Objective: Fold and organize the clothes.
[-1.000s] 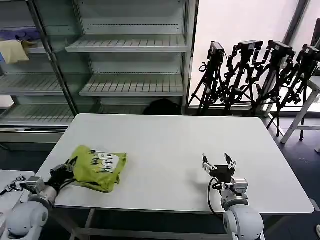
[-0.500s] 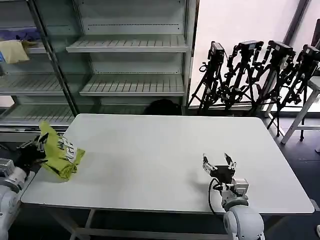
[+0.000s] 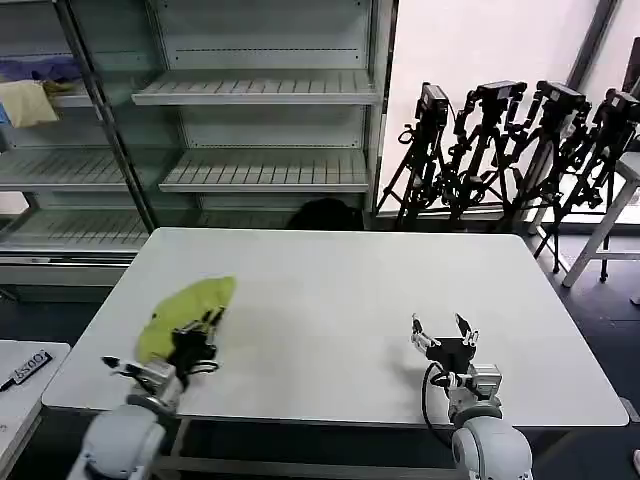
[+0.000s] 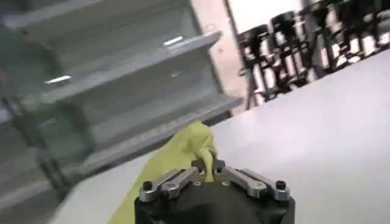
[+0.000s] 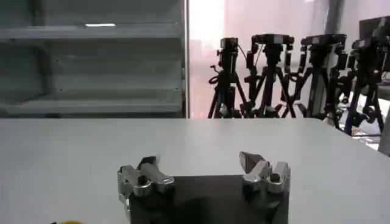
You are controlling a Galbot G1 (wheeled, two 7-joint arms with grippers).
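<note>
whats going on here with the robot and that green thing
The left gripper is shut on the lime T-shirt, which it swings through the air over the left part of the white table. The right gripper waits over the right front of the table, jaws open, holding nothing. The shirt is not yet laid flat or neatly folded.

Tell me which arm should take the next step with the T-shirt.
Left. The left gripper is already shut on the T-shirt at the table's left side; the right gripper sits open, well apart from it.
</note>
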